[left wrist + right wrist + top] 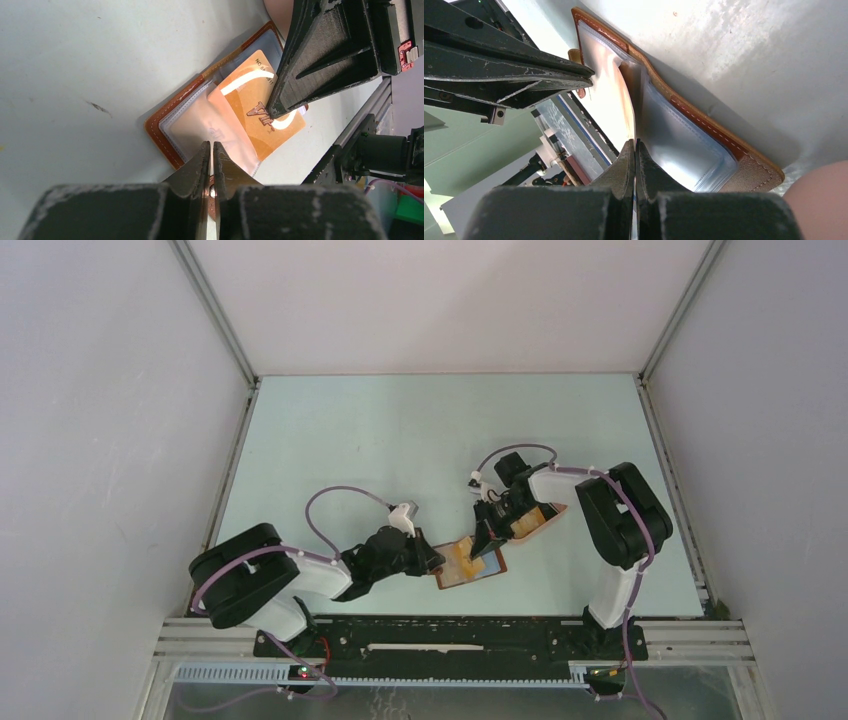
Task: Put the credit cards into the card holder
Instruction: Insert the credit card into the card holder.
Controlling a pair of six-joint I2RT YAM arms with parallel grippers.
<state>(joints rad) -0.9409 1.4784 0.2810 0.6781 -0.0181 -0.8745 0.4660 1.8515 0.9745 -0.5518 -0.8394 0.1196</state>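
Note:
The card holder [468, 568] lies open on the table, a reddish-brown wallet [159, 131] with clear sleeves [679, 140]. My left gripper [211, 145] is shut on its snap tab at the near edge and is at the holder's left side in the top view [437, 560]. My right gripper [635, 142] is shut on a yellow-orange credit card [252, 107], which is seen edge-on in the right wrist view. That card lies tilted over the holder, its lower left part under a translucent sleeve [200, 122]. From above, the right gripper [487, 540] points down onto the holder.
A pink tray [540, 523] sits just behind the holder, under the right arm, and shows as a pink edge [819, 200]. The metal rail [350, 145] at the table's near edge runs close by the holder.

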